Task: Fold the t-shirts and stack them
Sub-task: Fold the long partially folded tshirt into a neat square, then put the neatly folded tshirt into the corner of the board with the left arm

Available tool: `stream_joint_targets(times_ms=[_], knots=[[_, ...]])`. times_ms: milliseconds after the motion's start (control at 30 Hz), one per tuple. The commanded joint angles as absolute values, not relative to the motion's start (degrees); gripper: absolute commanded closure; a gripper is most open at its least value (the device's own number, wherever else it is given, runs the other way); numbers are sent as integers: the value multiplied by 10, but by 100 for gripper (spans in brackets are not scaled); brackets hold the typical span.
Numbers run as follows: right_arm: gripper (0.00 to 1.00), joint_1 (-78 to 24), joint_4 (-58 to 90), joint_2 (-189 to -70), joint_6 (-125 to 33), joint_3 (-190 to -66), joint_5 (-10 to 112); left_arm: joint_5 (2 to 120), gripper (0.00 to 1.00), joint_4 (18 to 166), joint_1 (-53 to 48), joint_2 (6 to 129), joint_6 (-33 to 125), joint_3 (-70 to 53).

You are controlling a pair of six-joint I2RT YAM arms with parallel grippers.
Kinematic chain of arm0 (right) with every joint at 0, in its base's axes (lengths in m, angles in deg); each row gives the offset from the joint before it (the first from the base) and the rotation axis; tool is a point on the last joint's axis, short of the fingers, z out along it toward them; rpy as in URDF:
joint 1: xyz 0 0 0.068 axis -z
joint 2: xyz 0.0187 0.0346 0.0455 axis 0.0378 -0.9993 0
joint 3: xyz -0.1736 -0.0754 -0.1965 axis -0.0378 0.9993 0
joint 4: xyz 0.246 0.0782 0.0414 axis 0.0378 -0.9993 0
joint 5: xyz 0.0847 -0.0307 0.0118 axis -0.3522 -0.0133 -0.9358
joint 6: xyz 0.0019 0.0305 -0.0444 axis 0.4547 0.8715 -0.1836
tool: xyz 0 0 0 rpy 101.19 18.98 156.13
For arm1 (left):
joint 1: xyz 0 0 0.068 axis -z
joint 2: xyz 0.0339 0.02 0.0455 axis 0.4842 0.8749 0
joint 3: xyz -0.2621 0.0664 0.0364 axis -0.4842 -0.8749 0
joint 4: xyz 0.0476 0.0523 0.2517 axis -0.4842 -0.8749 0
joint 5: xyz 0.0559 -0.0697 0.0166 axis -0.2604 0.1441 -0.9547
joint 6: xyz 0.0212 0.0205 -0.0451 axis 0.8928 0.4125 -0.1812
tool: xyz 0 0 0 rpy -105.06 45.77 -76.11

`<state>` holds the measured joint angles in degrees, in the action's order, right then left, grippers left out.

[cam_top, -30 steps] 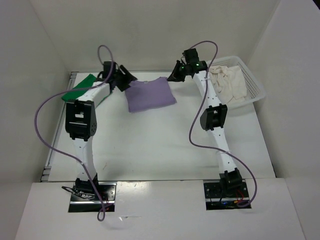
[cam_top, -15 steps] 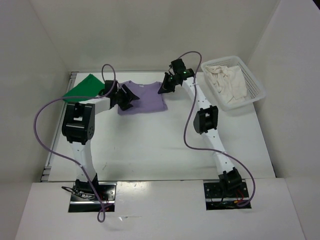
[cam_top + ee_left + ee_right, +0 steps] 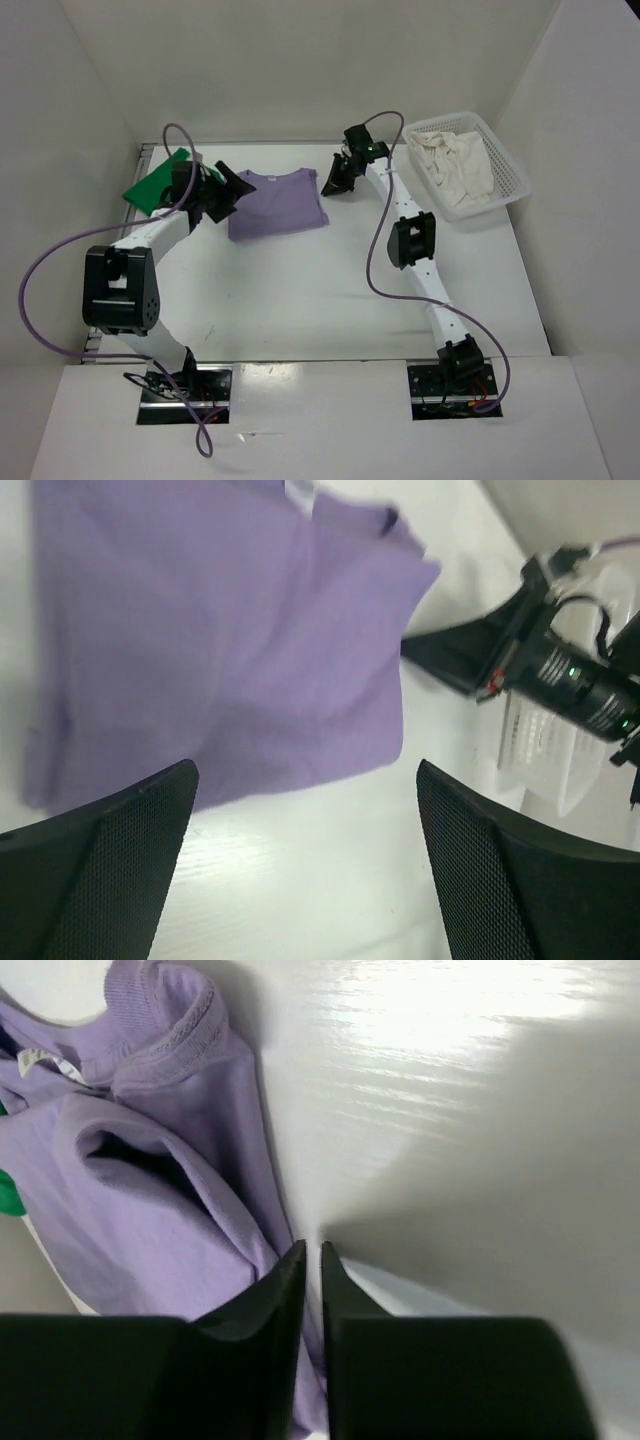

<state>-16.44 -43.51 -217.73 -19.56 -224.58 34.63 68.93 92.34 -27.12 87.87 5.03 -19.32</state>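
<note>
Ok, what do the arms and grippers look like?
The left arm and right arm have white links, black joints and looping purple cables. Grippers are black; the left gripper has mesh-textured fingers. A green light glows on the right wrist.

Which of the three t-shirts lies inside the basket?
The cream t-shirt, crumpled in the white basket; the purple t-shirt and green t-shirt lie on the table.

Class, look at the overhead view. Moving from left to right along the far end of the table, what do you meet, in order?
green shirt → left gripper → purple shirt → right gripper → white basket holding the cream shirt
</note>
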Motion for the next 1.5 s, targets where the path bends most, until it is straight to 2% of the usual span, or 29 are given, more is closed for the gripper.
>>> stream_joint_targets(times_ms=[0, 33, 67, 133, 200, 433, 600, 633, 700, 733, 767, 800, 833, 900, 933, 967, 1067, 1233, 1467], knots=[[81, -151, -461, -2082, -205, -2262, 367, 653, 4, 892, -320, 873, 104, -198], [78, -151, -466, -2067, -211, -2262, 367, 664, 4, 886, -328, 883, 109, -198], [69, -151, -466, -2053, -211, -2262, 367, 670, 4, 886, -334, 895, 114, -198], [62, -151, -466, -2008, -211, -2257, 360, 677, 4, 886, -340, 937, 135, -179], [59, -151, -472, -1976, -211, -2252, 360, 677, 4, 871, -340, 979, 156, -159], [58, -156, -467, -1816, -217, -2195, 360, 687, 8, 866, -340, 1075, 180, -108], [57, -166, -462, -1715, -217, -2138, 355, 701, 23, 901, -314, 1130, 180, -81], [57, -166, -456, -1704, -217, -2117, 355, 713, 32, 901, -314, 1130, 171, -76], [57, -166, -451, -1662, -217, -2089, 361, 736, 39, 940, -301, 1130, 140, -81], [57, -166, -440, -1644, -217, -2043, 361, 736, 43, 949, -295, 1123, 134, -81], [55, -166, -427, -1621, -217, -2004, 361, 736, 55, 949, -289, 1123, 134, -81], [53, -166, -372, -1593, -217, -1954, 361, 736, 62, 949, -284, 1123, 121, -63], [51, -166, -324, -1512, -207, -1810, 353, 736, 68, 949, -276, 1130, 121, -55], [48, -147, -187, -1424, -171, -1661, 336, 742, 83, 962, -270, 1130, 105, -49], [48, -138, -169, -1367, -162, -1564, 329, 742, 87, 962, -265, 1122, 105, -42], [48, -131, -169, -1349, -162, -1533, 329, 742, 90, 962, -265, 1113, 105, -31], [48, -125, -193, -1302, -187, -1435, 336, 742, 96, 955, -260, 1106, 105, 1], [48, -125, -156, -1228, -175, -1260, 328, 761, 99, 910, -254, 1100, 99, 109], [48, -125, -151, -1209, -180, -1210, 305, 772, 99, 802, -311, 1120, 143, 331]])
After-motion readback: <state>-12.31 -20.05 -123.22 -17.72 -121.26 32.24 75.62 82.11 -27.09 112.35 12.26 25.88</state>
